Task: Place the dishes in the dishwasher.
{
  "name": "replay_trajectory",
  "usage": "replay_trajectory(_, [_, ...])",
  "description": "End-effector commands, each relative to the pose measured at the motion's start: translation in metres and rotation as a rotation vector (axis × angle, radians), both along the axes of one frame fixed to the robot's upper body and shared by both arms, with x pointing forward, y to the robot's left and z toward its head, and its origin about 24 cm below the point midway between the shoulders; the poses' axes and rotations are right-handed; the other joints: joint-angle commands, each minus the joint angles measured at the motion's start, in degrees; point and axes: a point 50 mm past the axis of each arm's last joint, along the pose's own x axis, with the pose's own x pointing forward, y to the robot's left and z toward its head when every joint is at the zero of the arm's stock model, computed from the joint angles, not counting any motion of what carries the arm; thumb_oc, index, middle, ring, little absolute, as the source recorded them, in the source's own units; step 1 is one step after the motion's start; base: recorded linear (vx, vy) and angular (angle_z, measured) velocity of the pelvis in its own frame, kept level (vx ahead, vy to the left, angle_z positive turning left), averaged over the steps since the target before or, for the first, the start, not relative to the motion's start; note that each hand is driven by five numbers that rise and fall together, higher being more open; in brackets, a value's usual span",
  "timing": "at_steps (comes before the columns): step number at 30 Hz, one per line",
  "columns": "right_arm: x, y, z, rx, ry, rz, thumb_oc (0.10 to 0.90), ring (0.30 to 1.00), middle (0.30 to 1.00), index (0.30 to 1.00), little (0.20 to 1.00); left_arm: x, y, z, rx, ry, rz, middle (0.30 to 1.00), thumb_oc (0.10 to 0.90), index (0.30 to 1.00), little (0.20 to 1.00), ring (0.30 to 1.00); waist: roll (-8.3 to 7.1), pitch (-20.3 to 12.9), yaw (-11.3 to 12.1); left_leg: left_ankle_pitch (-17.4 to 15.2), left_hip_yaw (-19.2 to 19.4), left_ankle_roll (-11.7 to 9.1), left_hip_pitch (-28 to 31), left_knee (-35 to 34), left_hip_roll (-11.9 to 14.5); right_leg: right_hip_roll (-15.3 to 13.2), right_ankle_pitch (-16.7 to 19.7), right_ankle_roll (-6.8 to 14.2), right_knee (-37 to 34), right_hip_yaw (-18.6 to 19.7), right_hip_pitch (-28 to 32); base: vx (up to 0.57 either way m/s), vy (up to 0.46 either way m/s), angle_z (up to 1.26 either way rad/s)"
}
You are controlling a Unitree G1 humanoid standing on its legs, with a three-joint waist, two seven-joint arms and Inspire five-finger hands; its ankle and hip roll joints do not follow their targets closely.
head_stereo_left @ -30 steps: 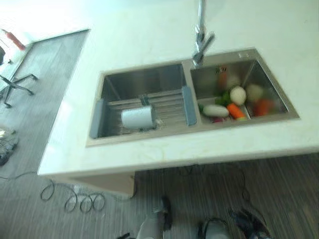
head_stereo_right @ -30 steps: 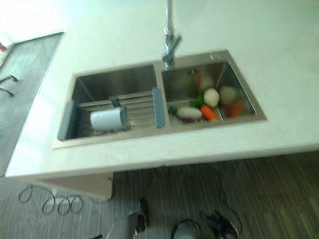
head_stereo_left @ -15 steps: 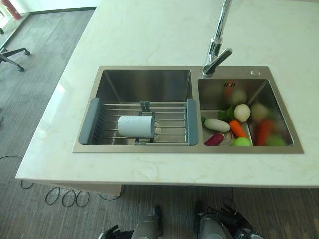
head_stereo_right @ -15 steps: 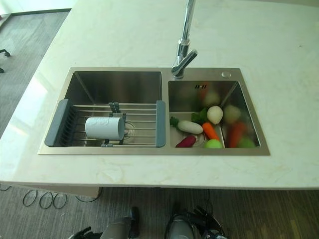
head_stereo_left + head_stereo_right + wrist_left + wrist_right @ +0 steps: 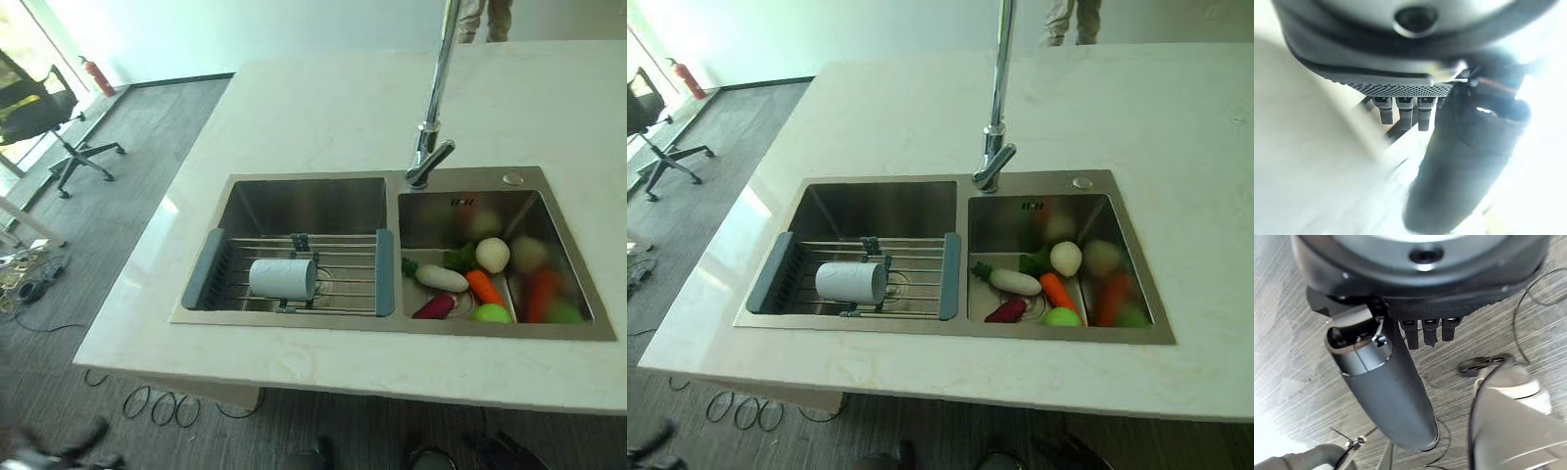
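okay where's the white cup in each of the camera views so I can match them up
Left eye view: the white cup lies on its side on the rack in the sink's left basin.
Right eye view: same spot, left of centre.
Wrist views: not in them.
Shared landmark: the faucet between the basins.

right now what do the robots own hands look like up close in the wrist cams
Both hands are dark. The left hand has a thick, smooth, rounded black thumb, a row of short dark fingers with pale bands near their base, and a finely dotted grey strip along the palm edge. The right hand looks alike: a glossy dark thumb with a silver-grey band and a small metal fitting at its root, beside short black fingers.
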Motion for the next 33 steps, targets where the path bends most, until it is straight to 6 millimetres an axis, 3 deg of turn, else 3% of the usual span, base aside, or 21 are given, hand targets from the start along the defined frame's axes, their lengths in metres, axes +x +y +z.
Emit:
replay_trajectory(1, [0.016, 0.003, 0.002, -0.009, -0.075, 0.01, 0.8, 0.9, 0.9, 0.9, 0.9, 0.008, 0.035, 0.087, 0.464, -0.06, 0.027, 0.9, 0.8, 0.9, 0.9, 0.9, -1.67, -0.4, 0.9, -7.0, -1.2, -2.3, -1.1, 3.8, 1.9, -2.3, -7.9, 5.0, 0.3, 1.1, 3.6, 0.03, -0.034, 0.07])
replay_trajectory(2, [0.017, 0.004, 0.002, -0.008, -0.073, 0.014, 0.8, 0.9, 0.9, 0.9, 0.9, 0.008, 0.04, 0.103, 0.513, -0.068, 0.027, 0.9, 0.8, 0.9, 0.9, 0.9, -1.62, -0.7, 1.0, -7.0, -1.2, -2.3, -1.2, 3.8, 2.0, -2.3, -8.0, 5.0, 0.3, 0.9, 3.6, 0.02, -0.017, 0.08])
replay_trajectory(4, [0.019, 0.008, 0.001, -0.006, -0.063, 0.033, 0.8, 0.9, 0.9, 0.9, 0.9, 0.012, 0.05, 0.157, 0.737, -0.109, -0.012, 0.9, 0.8, 0.9, 0.9, 0.9, -1.48, -1.1, 1.3, -7.5, -0.9, -2.4, -0.4, 3.8, 2.2, -2.2, -8.4, 5.1, 0.3, 0.7, 4.3, 0.04, -0.029, 0.08])
replay_trajectory(5, [0.02, 0.009, 0.0, -0.002, -0.056, 0.039, 0.8, 0.9, 0.9, 0.9, 0.9, 0.017, 0.048, 0.194, 0.885, -0.181, -0.074, 0.9, 0.8, 0.9, 0.9, 0.9, -1.44, -1.6, 1.4, -7.3, -0.8, -2.4, -0.6, 3.8, 2.3, -2.2, -8.2, 5.1, 0.3, 0.6, 4.2, 0.03, -0.044, 0.06])
replay_trajectory(7, [0.021, 0.011, -0.001, 0.002, -0.041, 0.032, 0.8, 0.9, 0.9, 0.9, 0.9, 0.032, 0.039, 0.24, 0.988, -0.283, -0.202, 0.9, 0.8, 0.9, 0.9, 0.9, -1.35, -2.1, 1.5, -7.7, -0.6, -2.6, -0.2, 3.8, 2.4, -2.1, -8.5, 5.2, 0.3, 0.5, 4.6, 0.02, -0.044, 0.06])
replay_trajectory(8, [0.022, 0.011, -0.001, 0.004, -0.042, 0.031, 0.8, 0.9, 0.9, 0.9, 0.9, 0.033, 0.038, 0.245, 0.998, -0.303, -0.221, 0.9, 0.8, 0.9, 0.9, 0.9, -1.37, -2.2, 1.5, -7.4, -0.6, -2.6, -0.5, 3.8, 2.4, -2.0, -8.2, 5.2, 0.3, 0.5, 4.4, 0.02, -0.048, 0.04])
replay_trajectory(9, [0.023, 0.012, -0.001, 0.012, -0.039, 0.024, 0.8, 0.9, 0.9, 0.9, 0.9, 0.046, 0.024, 0.269, 1.035, -0.413, -0.366, 0.9, 0.8, 0.9, 0.9, 0.9, -1.43, -2.6, 1.3, -7.8, -0.4, -2.7, -0.1, 3.8, 2.6, -1.9, -8.6, 5.2, 0.3, 0.6, 4.7, 0.0, -0.034, 0.07])
replay_trajectory(10, [0.023, 0.013, -0.001, 0.013, -0.04, 0.023, 0.8, 0.9, 0.9, 0.9, 0.9, 0.048, 0.022, 0.272, 1.035, -0.428, -0.391, 0.9, 0.8, 0.9, 0.9, 0.9, -1.44, -2.6, 1.2, -7.5, -0.3, -2.6, -0.3, 3.8, 2.6, -1.9, -8.3, 5.2, 0.3, 0.6, 4.5, 0.02, -0.056, 0.08])
replay_trajectory(11, [0.024, 0.015, -0.002, 0.021, -0.039, 0.022, 0.8, 0.9, 0.9, 0.9, 0.9, 0.063, 0.003, 0.294, 1.048, -0.521, -0.554, 0.9, 0.8, 0.9, 0.9, 0.9, -1.54, -2.9, 0.9, -7.6, -0.2, -2.6, -0.3, 3.8, 2.6, -1.8, -8.2, 5.2, 0.3, 0.9, 4.4, 0.02, -0.045, 0.05])
replay_trajectory(13, [0.023, 0.018, -0.004, 0.029, -0.029, 0.016, 0.8, 0.9, 0.9, 0.9, 0.9, 0.086, -0.025, 0.307, 1.011, -0.573, -0.814, 0.9, 0.8, 0.9, 0.9, 0.9, -1.7, -3.0, 0.5, -8.2, 0.0, -2.7, 0.3, 3.8, 2.6, -1.6, -8.6, 5.4, 0.3, 1.4, 4.8, 0.03, -0.051, -0.03])
replay_trajectory(17, [0.014, 0.02, -0.007, 0.043, -0.004, -0.028, 0.8, 0.9, 0.9, 0.9, 0.9, 0.125, -0.068, 0.302, 0.731, -0.603, -1.262, 0.9, 0.8, 0.9, 0.9, 0.9, -1.89, -3.1, -0.4, -8.0, 0.7, -2.6, 0.5, 3.8, 2.7, -1.3, -8.1, 5.5, 0.3, 2.4, 4.4, 0.0, -0.021, -0.03])
replay_trajectory(21, [0.007, 0.017, -0.008, 0.047, 0.003, -0.076, 0.8, 0.9, 0.9, 0.9, 0.9, 0.152, -0.105, 0.284, 0.596, -0.481, -1.511, 0.9, 0.8, 0.9, 0.9, 0.9, -2.15, -3.1, -1.3, -8.0, 1.2, -2.5, 0.7, 3.8, 2.9, -0.9, -7.8, 5.7, 0.3, 3.3, 4.1, 0.02, -0.02, -0.11])
replay_trajectory(25, [0.005, 0.012, -0.006, 0.046, -0.002, -0.092, 0.8, 0.9, 0.9, 0.9, 0.9, 0.169, -0.127, 0.275, 0.517, -0.353, -1.654, 0.9, 0.8, 0.9, 0.9, 0.9, -2.36, -3.0, -2.4, -7.9, 2.0, -2.4, 1.0, 3.8, 3.2, -0.6, -7.3, 6.0, 0.3, 4.4, 3.5, 0.01, -0.011, -0.15])
replay_trajectory(33, [0.004, 0.017, -0.008, 0.07, 0.0, -0.082, 0.8, 0.9, 0.9, 0.9, 0.9, 0.188, -0.127, 0.251, 0.482, -0.075, -1.684, 0.9, 0.8, 0.9, 0.9, 0.9, -2.61, -3.0, -3.7, -7.9, 3.1, -2.2, 1.0, 3.8, 3.3, -0.2, -6.6, 6.4, 0.3, 5.7, 2.7, -0.01, -0.006, -0.04])
